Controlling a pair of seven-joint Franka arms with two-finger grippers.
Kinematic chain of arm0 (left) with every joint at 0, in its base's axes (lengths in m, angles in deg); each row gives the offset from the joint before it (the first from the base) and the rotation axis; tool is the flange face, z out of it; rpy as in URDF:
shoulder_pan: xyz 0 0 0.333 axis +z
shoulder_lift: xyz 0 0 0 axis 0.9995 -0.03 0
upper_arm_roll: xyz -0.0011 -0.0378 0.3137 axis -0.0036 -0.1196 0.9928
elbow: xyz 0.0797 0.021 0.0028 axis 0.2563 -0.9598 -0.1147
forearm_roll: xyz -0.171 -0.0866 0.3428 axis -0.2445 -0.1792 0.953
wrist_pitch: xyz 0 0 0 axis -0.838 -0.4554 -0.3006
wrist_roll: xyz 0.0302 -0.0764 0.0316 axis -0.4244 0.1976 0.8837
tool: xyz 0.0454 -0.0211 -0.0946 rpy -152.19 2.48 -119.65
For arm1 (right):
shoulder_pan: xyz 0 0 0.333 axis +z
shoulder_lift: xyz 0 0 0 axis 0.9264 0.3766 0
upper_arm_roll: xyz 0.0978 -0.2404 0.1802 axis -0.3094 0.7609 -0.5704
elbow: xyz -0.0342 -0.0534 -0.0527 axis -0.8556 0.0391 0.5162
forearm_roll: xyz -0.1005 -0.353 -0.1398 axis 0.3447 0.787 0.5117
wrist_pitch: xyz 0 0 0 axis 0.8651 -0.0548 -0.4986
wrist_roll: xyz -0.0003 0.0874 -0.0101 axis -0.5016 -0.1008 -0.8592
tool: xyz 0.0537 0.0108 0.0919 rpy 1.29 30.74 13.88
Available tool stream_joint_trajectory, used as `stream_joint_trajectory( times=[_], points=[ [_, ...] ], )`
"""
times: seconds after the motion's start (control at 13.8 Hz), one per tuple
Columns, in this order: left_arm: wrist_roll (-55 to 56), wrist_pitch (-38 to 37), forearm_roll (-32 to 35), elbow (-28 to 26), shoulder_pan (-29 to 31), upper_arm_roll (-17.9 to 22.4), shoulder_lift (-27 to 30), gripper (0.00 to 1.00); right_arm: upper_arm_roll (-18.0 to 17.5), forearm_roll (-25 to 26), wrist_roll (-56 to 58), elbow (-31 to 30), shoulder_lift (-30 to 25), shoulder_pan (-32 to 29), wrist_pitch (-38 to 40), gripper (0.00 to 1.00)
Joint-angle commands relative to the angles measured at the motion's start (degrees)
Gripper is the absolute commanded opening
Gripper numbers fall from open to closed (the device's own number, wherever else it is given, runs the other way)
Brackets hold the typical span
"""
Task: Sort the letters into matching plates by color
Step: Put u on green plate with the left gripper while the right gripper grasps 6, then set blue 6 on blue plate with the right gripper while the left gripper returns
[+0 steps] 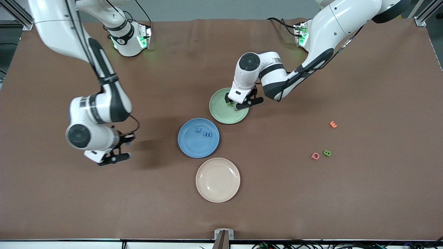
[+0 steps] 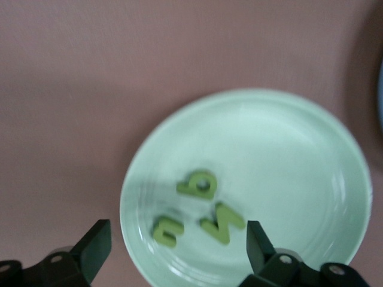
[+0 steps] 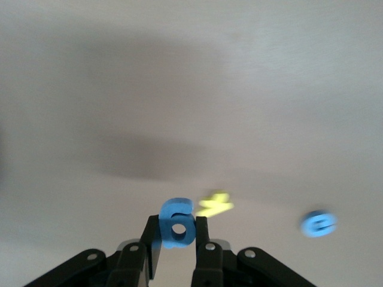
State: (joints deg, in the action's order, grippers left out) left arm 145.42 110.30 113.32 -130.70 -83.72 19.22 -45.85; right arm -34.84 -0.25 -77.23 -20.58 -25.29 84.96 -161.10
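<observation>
The pale green plate (image 1: 221, 103) holds three green letters (image 2: 197, 184), (image 2: 166, 228), (image 2: 222, 223). My left gripper (image 1: 238, 103) (image 2: 177, 245) hangs open just over them, nothing between its fingers. The blue plate (image 1: 193, 145) carries a blue x (image 1: 198, 130) and a blue m (image 1: 208, 134). Over bare table toward the right arm's end, my right gripper (image 1: 125, 147) (image 3: 178, 236) is shut on a blue letter (image 3: 178, 224). Another blue letter (image 3: 318, 223) lies on the table below it. A green B (image 1: 327, 153) lies toward the left arm's end.
A cream plate (image 1: 217, 180) sits nearer the front camera than the blue plate. A pink letter (image 1: 315, 156) lies beside the green B, with an orange E (image 1: 333, 124) farther back. A yellow letter (image 3: 215, 204) lies on the table under the right gripper.
</observation>
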Motion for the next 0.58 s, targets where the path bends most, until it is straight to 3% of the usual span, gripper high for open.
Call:
stream_joint_trajectory(
  times=[0.0,0.22,0.51],
  points=[
    [-2.87,-1.66,0.2,1.47,4.47,-0.19,3.38,1.0,0.56,-3.55,-12.73,0.06,-0.66,6.62,0.45,0.11],
    [-9.02,-2.11,0.2,2.88,11.86,-0.63,4.7,1.0,0.65,-8.48,-22.67,3.48,1.61,12.08,-0.69,0.11],
    [-17.8,-2.11,0.29,6.65,19.07,-0.19,3.91,1.0,0.65,-8.58,-30.08,6.04,6.19,15.78,-6.04,0.11]
  ],
)
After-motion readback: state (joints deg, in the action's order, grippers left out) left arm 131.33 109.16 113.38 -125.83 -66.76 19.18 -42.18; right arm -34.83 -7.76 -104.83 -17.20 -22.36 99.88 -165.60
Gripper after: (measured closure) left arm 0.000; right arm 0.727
